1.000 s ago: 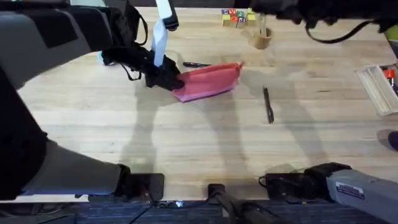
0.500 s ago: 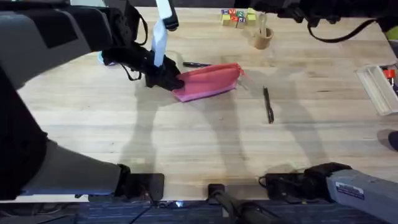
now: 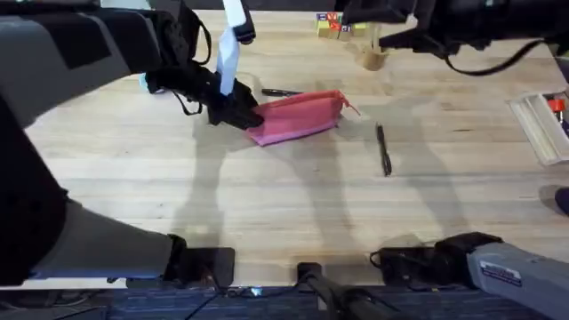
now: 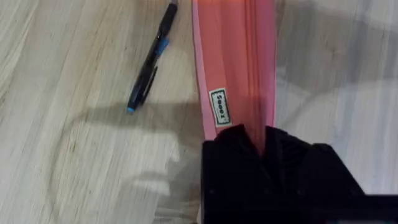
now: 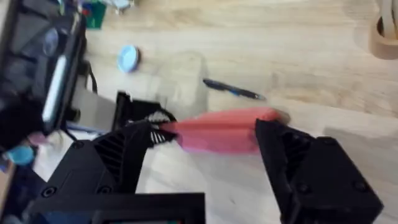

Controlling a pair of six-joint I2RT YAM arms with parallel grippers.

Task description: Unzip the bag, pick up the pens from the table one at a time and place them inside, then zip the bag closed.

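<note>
The pink bag (image 3: 298, 116) lies on the table (image 3: 284, 204), zipper running along its top (image 4: 239, 56). My left gripper (image 3: 233, 110) is shut on the bag's left end, and its black fingers (image 4: 273, 168) pinch the fabric. One pen (image 3: 281, 92) with a blue part (image 4: 152, 59) lies just behind the bag. The other pen (image 3: 383, 149) lies to the bag's right. High over the far right, my right gripper (image 3: 373, 27) hangs open. In the right wrist view the bag (image 5: 230, 137) and the far pen (image 5: 233, 90) lie below its spread fingers (image 5: 305, 168).
Coloured blocks (image 3: 338, 24) and a tan cup (image 3: 373, 55) stand at the far edge. A clear box (image 3: 542, 124) sits at the right edge. A small blue disc (image 5: 129, 58) lies behind my left arm. The near half of the table is bare wood.
My right arm has come a little nearer above the table's far side, toward the bag. The left gripper keeps its hold on the bag's end and both pens lie where they were.
</note>
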